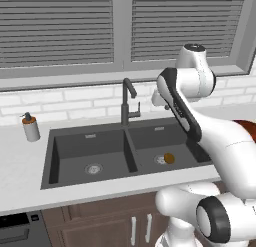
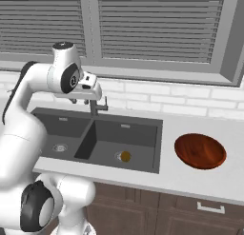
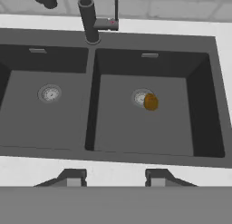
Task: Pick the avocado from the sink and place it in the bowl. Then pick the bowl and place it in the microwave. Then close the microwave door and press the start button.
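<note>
The avocado [image 3: 151, 102] is a small olive-brown fruit lying on the floor of the right basin of the dark grey sink [image 3: 93, 105], against the round drain. It also shows in both base views [image 1: 169, 158] [image 2: 125, 156]. My gripper [image 3: 113, 178] hangs high above the sink's front edge, open, with nothing between its fingers; from the right base view the gripper [image 2: 79, 101] sits near the faucet. The reddish-brown bowl [image 2: 200, 151] rests empty on the counter right of the sink, and its edge [image 1: 248, 126] peeks from behind my arm. The microwave and its door are out of view.
A tall dark faucet [image 1: 126, 103] rises behind the divider between the basins. A soap dispenser [image 1: 30, 127] stands on the counter left of the sink. A window with blinds [image 2: 157, 24] spans the back wall. Wooden cabinets [image 2: 190, 215] run below the counter.
</note>
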You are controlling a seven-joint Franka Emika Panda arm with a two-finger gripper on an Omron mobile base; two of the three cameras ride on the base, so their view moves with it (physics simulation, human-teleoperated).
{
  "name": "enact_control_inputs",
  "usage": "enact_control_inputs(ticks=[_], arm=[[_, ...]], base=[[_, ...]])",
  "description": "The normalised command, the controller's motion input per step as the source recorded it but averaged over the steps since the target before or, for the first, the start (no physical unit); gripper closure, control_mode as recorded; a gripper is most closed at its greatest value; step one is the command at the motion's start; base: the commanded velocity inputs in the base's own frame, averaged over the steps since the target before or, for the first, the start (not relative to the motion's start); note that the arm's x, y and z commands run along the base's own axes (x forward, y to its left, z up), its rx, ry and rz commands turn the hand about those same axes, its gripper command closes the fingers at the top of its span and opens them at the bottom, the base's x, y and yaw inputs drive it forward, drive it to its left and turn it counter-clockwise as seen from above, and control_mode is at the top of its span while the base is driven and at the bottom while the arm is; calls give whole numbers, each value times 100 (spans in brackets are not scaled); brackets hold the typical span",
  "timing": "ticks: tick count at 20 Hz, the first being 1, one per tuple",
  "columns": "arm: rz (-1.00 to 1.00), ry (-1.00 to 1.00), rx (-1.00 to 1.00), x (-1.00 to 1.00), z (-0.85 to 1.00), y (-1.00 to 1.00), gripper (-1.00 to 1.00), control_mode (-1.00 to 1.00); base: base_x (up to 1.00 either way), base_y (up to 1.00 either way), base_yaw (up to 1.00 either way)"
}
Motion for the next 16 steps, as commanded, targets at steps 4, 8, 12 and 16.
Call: enact_control_inputs(ticks=[4, 8, 12, 16], arm=[[3, -16, -1, -75, -1, 2, -100, -100], [4, 8, -1, -91, -41, 0, -100, -100], [8, 10, -1, -17, -89, -41, -100, -100], [5, 18, 1, 11, -78, -71, -100, -100]], base=[[0, 0, 0], [0, 0, 0], [0, 0, 0], [0, 0, 0]])
